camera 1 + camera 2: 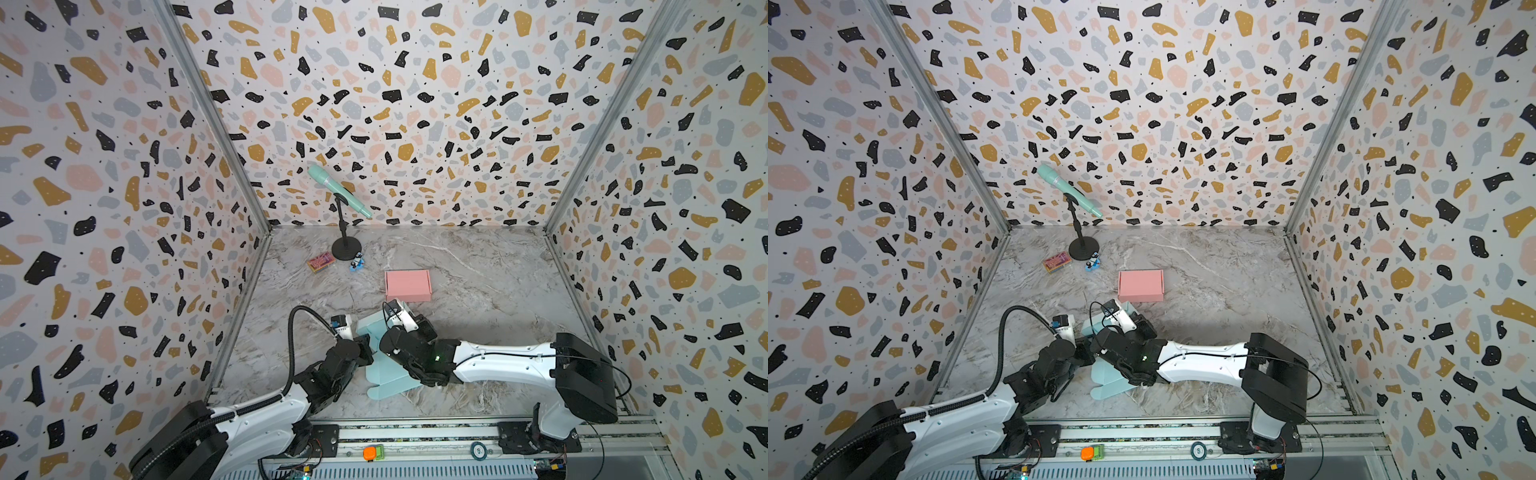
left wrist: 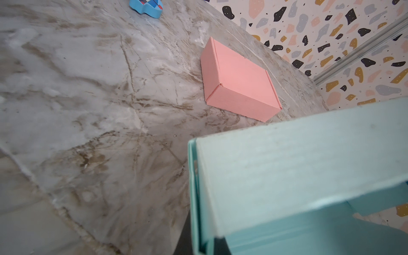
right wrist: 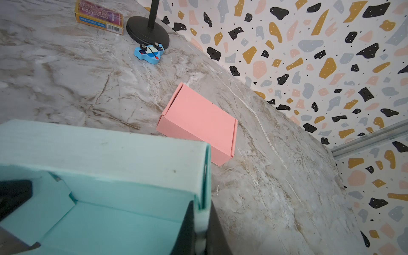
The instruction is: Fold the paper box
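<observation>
**Two grippers are clamping a half-formed teal paper box (image 1: pixel 390 376) at the near middle of the marble table (image 1: pixel 478 266), as I am watching from the remote station.**

The right gripper (image 3: pixel 202 220) is pinching an upright side wall of the box between its dark fingers. The left gripper (image 2: pixel 203 241) is squeezing the wall at the box's other end, though I am seeing only slivers of its fingers at the frame's border. In both top views the wrists are hiding the jaws altogether and covering much of the box. A closed pink box (image 1: pixel 408 285) is lying just beyond. Farther back, a red-and-gold card pack (image 3: pixel 99 17) is showing a barcode and a blue strip of print too small for me to read. It is sitting near a blue toy (image 3: pixel 148 51) and the stand of a mint microphone (image 1: pixel 336 189), whose pole the right wrist view is cutting off.
</observation>
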